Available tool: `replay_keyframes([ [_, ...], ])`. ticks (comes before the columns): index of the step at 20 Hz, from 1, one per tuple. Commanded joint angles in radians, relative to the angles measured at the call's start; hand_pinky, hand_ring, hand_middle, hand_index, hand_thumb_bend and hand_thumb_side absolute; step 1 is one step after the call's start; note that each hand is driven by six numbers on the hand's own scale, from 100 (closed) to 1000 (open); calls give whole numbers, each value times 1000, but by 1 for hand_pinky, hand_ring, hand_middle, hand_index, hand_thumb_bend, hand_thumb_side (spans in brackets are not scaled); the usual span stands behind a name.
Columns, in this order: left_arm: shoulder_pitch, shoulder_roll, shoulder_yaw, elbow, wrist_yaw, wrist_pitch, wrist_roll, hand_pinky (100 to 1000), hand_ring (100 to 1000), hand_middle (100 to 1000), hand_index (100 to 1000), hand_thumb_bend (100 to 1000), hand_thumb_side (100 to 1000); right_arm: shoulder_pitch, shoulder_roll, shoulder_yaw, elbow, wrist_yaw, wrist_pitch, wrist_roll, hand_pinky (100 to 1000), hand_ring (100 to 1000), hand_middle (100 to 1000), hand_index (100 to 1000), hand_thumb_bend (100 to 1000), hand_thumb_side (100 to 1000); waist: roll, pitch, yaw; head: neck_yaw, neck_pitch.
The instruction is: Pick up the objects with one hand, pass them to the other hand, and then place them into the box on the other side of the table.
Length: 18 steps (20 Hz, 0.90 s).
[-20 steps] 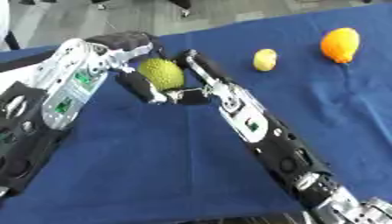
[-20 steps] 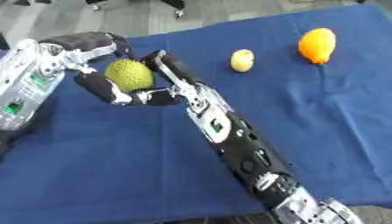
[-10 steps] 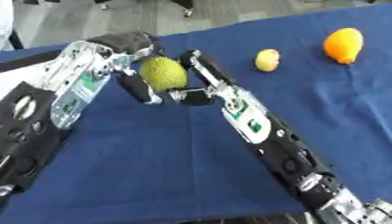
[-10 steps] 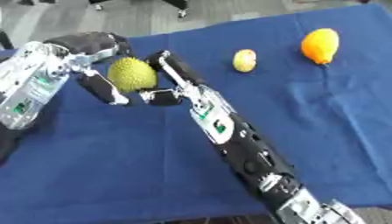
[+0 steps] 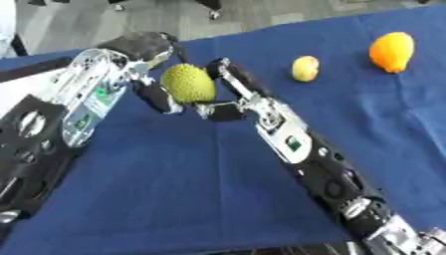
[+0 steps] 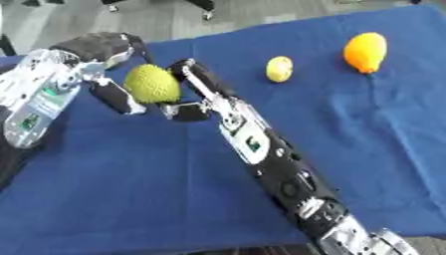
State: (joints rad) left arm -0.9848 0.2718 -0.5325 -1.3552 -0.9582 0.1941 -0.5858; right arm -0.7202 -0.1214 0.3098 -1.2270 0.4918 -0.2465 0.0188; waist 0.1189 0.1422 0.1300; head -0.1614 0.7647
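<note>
A green bumpy fruit (image 5: 187, 82) hangs above the blue table (image 5: 174, 189) at the back left, caught between both hands. My left hand (image 5: 139, 47) curls over its top and left side, with the thumb (image 5: 158, 97) under it. My right hand (image 5: 233, 82) lies against its right side, and its thumb (image 5: 222, 112) is tucked below the fruit. A small yellow fruit (image 5: 305, 68) and a larger orange fruit (image 5: 391, 51) lie on the cloth at the back right. No box shows in either view.
My right forearm (image 5: 305, 154) crosses the table diagonally from the lower right corner. The left arm (image 5: 61, 124) fills the left side. The table's far edge (image 5: 261, 30) runs just behind the hands, with grey floor beyond.
</note>
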Motion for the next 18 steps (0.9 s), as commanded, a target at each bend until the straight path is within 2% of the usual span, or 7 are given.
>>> replay_keyframes([
  [1, -13, 9, 17, -21, 20, 16, 33, 787, 822, 816, 817, 535, 345, -15, -8, 5, -27, -8, -3, 8, 708, 593, 433, 519, 100, 100, -6, -15, -2, -12, 5],
  [4, -9, 8, 17, -34, 55, 33, 58, 778, 812, 805, 802, 508, 346, -14, -9, 7, -29, -7, -3, 14, 708, 593, 436, 518, 100, 100, -7, -13, -4, -26, 5],
  [12, -5, 9, 11, -55, 120, 59, 76, 752, 786, 774, 757, 444, 324, -14, -10, 11, -34, -8, -3, 19, 707, 593, 437, 518, 100, 100, -10, -9, -5, -18, 5],
  [18, -2, 11, 6, -69, 137, 64, 61, 718, 741, 712, 676, 347, 259, -13, -11, 13, -35, -6, -1, 23, 707, 593, 438, 519, 100, 100, -10, -8, -6, -12, 5],
])
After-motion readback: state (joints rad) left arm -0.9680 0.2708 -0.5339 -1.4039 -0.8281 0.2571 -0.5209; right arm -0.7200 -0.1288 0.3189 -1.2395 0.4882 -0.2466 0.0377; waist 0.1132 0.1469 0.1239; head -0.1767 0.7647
